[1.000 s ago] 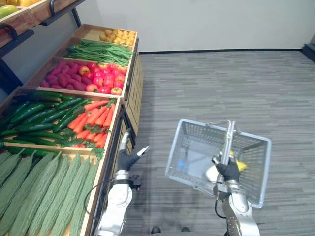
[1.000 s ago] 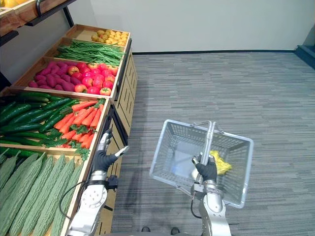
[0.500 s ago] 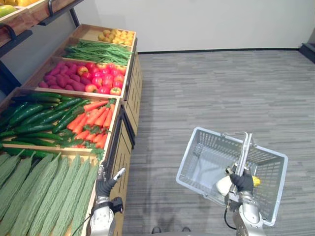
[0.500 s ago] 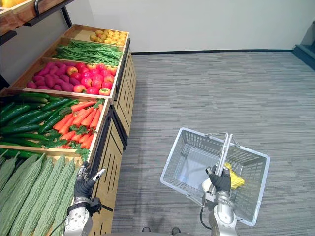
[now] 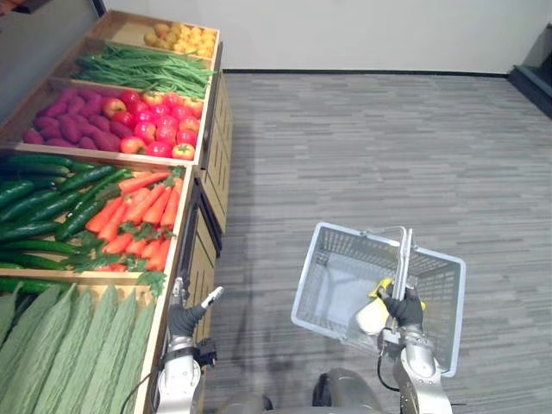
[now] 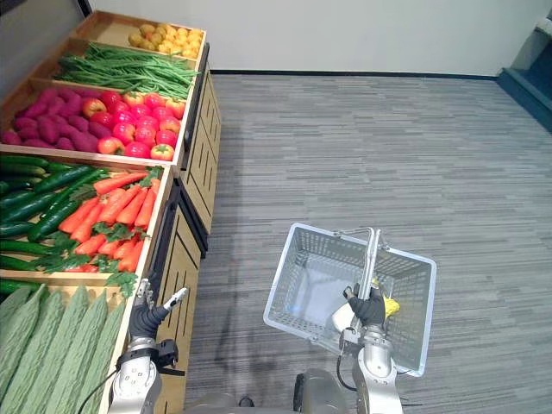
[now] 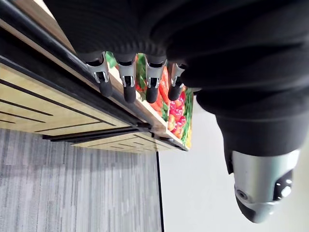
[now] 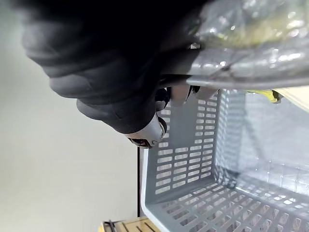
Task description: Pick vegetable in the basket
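Left eye view: right hand (image 5: 404, 308) curled round handle (image 5: 403, 259), holding basket (image 5: 317, 269) out over floor, ready to receive; left hand (image 5: 184, 319) spread, empty, at stand (image 5: 210, 259) front edge; carrots (image 5: 142, 211) unpicked in crate, likely next reach.

My left hand (image 5: 185, 319) stands on an upright forearm, its fingers (image 7: 128, 87) straight and relaxed, the thumb spread well away from them. My right hand (image 5: 404, 308) tops a vertical forearm, fingers curled round the basket handle (image 5: 404, 254).
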`<state>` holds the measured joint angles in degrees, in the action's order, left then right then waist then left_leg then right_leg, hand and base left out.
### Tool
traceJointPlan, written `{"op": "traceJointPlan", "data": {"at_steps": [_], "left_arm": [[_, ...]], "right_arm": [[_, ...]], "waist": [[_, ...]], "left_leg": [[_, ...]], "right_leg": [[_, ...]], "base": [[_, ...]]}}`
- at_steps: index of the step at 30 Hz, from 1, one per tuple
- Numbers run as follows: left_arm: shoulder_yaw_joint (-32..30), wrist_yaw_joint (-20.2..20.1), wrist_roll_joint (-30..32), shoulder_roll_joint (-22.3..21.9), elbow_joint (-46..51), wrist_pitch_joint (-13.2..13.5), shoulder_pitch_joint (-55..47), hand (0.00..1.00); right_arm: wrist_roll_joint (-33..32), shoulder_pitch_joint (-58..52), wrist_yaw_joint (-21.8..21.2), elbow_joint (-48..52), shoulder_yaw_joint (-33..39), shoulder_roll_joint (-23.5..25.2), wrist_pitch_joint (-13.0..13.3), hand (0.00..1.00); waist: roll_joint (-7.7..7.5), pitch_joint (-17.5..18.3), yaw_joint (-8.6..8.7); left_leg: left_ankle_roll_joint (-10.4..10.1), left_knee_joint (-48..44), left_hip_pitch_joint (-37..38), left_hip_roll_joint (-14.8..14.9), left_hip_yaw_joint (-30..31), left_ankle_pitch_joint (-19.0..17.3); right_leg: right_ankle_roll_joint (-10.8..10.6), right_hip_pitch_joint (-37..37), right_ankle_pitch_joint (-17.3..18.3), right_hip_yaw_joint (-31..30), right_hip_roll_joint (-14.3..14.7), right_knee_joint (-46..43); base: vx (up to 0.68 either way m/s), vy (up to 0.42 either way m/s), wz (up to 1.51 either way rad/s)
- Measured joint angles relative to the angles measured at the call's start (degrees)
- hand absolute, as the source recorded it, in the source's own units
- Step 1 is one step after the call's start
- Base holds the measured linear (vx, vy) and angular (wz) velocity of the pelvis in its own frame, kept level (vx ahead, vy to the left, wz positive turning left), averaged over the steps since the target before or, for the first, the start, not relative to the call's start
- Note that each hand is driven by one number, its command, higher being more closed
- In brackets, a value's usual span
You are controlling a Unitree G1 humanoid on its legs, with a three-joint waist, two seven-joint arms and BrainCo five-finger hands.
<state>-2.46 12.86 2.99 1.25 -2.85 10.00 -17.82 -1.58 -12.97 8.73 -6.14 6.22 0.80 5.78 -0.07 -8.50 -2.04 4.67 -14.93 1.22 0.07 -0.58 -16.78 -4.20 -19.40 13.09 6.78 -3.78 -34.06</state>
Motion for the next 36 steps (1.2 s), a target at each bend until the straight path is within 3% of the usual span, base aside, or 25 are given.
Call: {"op": "traceJointPlan", "data": {"at_steps": [2,3,4,5,6,7,9,10,11,13,15,17,18,19,20,23,25,27,28,29,30,34,36], "left_arm": [[0.5,0.0,0.0,0.3,-0.1,0.0,2.6,0.0],[0.6,0.1,0.0,0.2,0.0,0.0,3.9,0.0],[0.8,0.8,0.0,0.8,0.0,0.4,5.8,0.0],[0.6,1.0,0.1,1.2,0.0,0.4,6.4,0.0],[0.4,1.1,0.2,0.4,-0.9,0.4,6.8,0.0],[0.3,1.3,0.5,-1.3,-0.9,0.6,6.7,0.0],[0.3,1.6,0.4,-2.4,-0.9,0.6,6.7,0.0],[0.6,1.8,0.4,-3.1,-0.7,0.6,6.5,0.0],[1.3,2.0,0.4,-3.2,0.5,0.6,6.0,0.0],[2.2,2.5,0.3,-3.1,2.8,1.0,5.2,0.0],[2.1,2.7,0.3,-3.1,3.7,1.8,5.3,0.0],[1.9,3.8,0.4,-3.2,5.4,1.9,5.5,0.0],[1.9,3.9,0.5,-3.3,5.8,2.2,5.6,0.0],[2.0,3.9,0.6,-3.4,6.0,2.2,5.7,0.0],[1.9,4.1,0.6,-2.9,6.2,2.3,6.1,0.0],[1.3,4.9,1.5,-2.7,7.0,2.3,6.3,0.0],[0.8,4.9,1.8,-2.9,7.0,2.2,5.4,0.0],[0.8,4.8,2.4,-2.9,7.1,2.2,5.1,0.0],[0.6,4.7,2.5,-2.2,7.8,2.2,5.3,0.0],[0.6,4.8,2.5,-1.5,8.1,2.2,5.3,0.0],[0.6,4.8,2.9,-1.4,8.1,2.1,5.4,0.0],[0.9,4.9,4.1,-1.2,8.2,1.6,5.4,0.0],[2.9,5.0,4.8,-1.4,10.2,1.7,5.5,0.0]], "right_arm": [[0.0,0.4,0.0,-0.1,0.4,-0.8,0.0,1.0],[0.0,0.5,0.1,-0.1,0.5,-1.3,0.0,1.0],[0.1,0.5,0.3,-0.1,0.4,-1.5,0.0,1.0],[0.2,0.5,0.4,-0.2,0.3,-1.6,0.0,1.0],[0.2,1.1,0.5,-0.7,0.4,-2.6,0.0,1.0],[0.2,2.6,1.2,-2.1,0.2,-4.1,-0.2,1.0],[0.2,3.2,1.2,-2.0,-0.3,-4.3,-0.2,1.0],[-0.1,2.8,1.3,-1.5,-1.0,-4.2,-0.2,1.0],[-0.1,2.2,1.7,-1.4,-1.6,-3.7,-0.2,1.0],[-0.2,2.1,2.4,-0.9,-1.7,-3.7,0.1,1.0],[-0.6,2.5,2.6,-0.1,-1.5,-3.9,0.6,1.0],[-1.4,3.0,2.6,0.0,0.7,-4.8,0.8,1.0],[-1.6,2.6,2.8,0.0,2.3,-5.1,0.9,1.0],[-1.9,2.1,3.0,0.0,2.9,-5.5,1.0,1.0],[-2.4,1.8,3.6,-1.1,4.7,-5.6,1.0,1.0],[-2.4,2.2,3.9,-2.6,7.4,-5.5,0.9,1.0],[-2.3,3.1,3.6,-4.4,7.3,-5.5,0.3,1.0],[-2.3,3.1,3.3,-6.4,7.3,-5.4,0.0,1.0],[-2.3,3.1,3.4,-6.7,7.4,-4.8,-0.1,1.0],[-2.3,3.1,3.3,-6.8,7.3,-4.3,-0.1,1.0],[-2.3,3.1,3.0,-6.8,7.3,-4.1,-0.1,1.0],[-2.3,2.5,1.8,-6.0,7.2,-3.4,0.0,1.0],[-2.7,-0.3,1.1,-3.7,6.8,-2.6,0.1,1.0]], "waist": [[0.49,-0.5,0.31],[0.7,-0.6,0.87],[-0.39,-0.3,1.64],[-0.91,-0.2,1.99],[1.16,-0.5,2.26],[3.51,0.0,2.63],[4.0,-0.2,2.58],[3.86,-0.7,2.32],[3.62,-1.0,1.16],[2.98,-1.3,0.06],[2.86,-1.5,-0.51],[2.79,-1.6,-0.34],[3.58,-1.3,-0.18],[4.33,-0.9,-0.1],[3.85,-0.6,0.42],[2.94,-0.6,0.58],[2.4,-0.7,-0.17],[1.95,-1.0,-0.08],[1.29,-1.3,0.43],[0.43,-1.1,1.52],[0.06,-1.1,2.31],[0.03,-1.0,2.6],[-0.42,-0.7,2.87]], "left_leg": [[-1.4,0.2,1.2,1.4,2.3,-0.7],[-2.4,0.7,2.2,2.3,3.4,-1.1],[-4.9,0.6,3.8,2.4,5.5,-2.8],[-5.5,0.0,4.8,2.1,6.1,-4.0],[-6.2,-1.3,5.1,3.5,6.9,-5.6],[-7.8,-6.4,3.0,6.1,7.5,-4.6],[-8.7,-16.0,-0.6,7.0,8.0,-1.4],[-8.8,-27.4,-5.0,7.9,7.3,4.0],[-9.2,-36.6,-8.1,9.9,4.6,4.0],[-8.5,-42.5,-13.1,11.2,-0.2,3.6],[-7.5,-41.0,-16.2,11.3,-3.5,3.0],[-7.6,-28.3,-18.5,11.3,-12.2,3.3],[-7.6,-21.1,-18.3,11.0,-16.7,7.5],[-6.5,-17.5,-18.3,10.9,-18.8,11.1],[-3.3,-13.8,-16.1,10.0,-22.8,9.6],[0.5,-3.6,-12.3,4.7,-22.5,9.3],[0.7,-1.3,-9.4,2.6,-21.0,9.5],[1.2,0.4,-5.8,0.7,-17.2,9.1],[1.6,1.1,-3.8,-0.7,-14.3,8.6],[2.1,1.1,-3.4,-1.4,-11.7,8.2],[2.6,0.7,-3.4,-1.7,-9.3,7.6],[0.9,-0.5,-2.3,-1.1,-1.5,6.0],[-1.0,-3.5,-3.1,-1.1,4.2,4.1]], "right_leg": [[0.4,-1.3,-1.4,-0.9,0.7,6.5],[0.2,-1.7,-3.8,-1.8,1.6,10.5],[0.4,-1.3,-11.1,-5.1,1.3,17.6],[0.7,-1.0,-16.1,-5.4,0.8,18.1],[1.7,-0.7,-14.8,-3.9,1.6,15.9],[3.6,0.2,-11.8,-1.1,3.0,14.7],[4.8,3.1,-9.9,0.7,4.0,15.3],[5.7,7.3,-8.3,1.9,4.4,16.5],[6.4,12.0,-7.2,3.0,4.9,18.4],[7.1,17.5,-6.7,4.7,4.7,21.7],[7.1,20.3,-6.7,5.9,4.3,24.7],[6.4,24.7,-6.3,10.0,3.4,28.5],[5.1,26.4,-5.4,12.1,3.4,28.8],[4.6,27.1,-4.7,13.3,3.8,28.8],[3.5,28.5,-3.3,15.5,2.9,28.6],[1.8,28.8,-2.0,18.6,0.7,26.8],[0.5,29.4,-1.2,18.8,-1.2,22.5],[0.0,27.5,-0.9,19.8,-4.4,8.3],[1.5,23.9,-2.8,18.7,-7.1,-4.2],[3.4,20.5,-2.6,15.9,-8.1,-11.4],[3.8,17.5,-0.2,11.8,-7.2,-14.3],[2.6,9.5,3.8,-3.2,-1.1,-9.6],[1.4,8.3,3.8,-12.8,2.0,0.2]], "base": [[0.39,-0.134,0.53],[0.48,-0.198,0.93],[0.49,-0.23,0.97],[0.52,-0.275,0.81],[0.51,-0.26,0.51],[0.5,-0.246,0.41],[0.51,-0.281,0.51],[0.53,-0.325,0.65],[0.42,-0.25,0.55],[0.35,-0.191,0.44],[0.29,-0.122,0.41],[0.27,-0.034,0.78],[0.25,0.014,0.91],[0.28,0.052,1.16],[0.28,0.058,1.32],[0.24,0.052,1.07],[0.23,0.055,0.66],[0.24,0.042,0.98],[0.28,-0.004,1.43],[0.26,-0.064,1.43],[0.25,-0.094,1.38],[0.2,-0.097,1.04],[0.19,-0.189,1.31]]}}
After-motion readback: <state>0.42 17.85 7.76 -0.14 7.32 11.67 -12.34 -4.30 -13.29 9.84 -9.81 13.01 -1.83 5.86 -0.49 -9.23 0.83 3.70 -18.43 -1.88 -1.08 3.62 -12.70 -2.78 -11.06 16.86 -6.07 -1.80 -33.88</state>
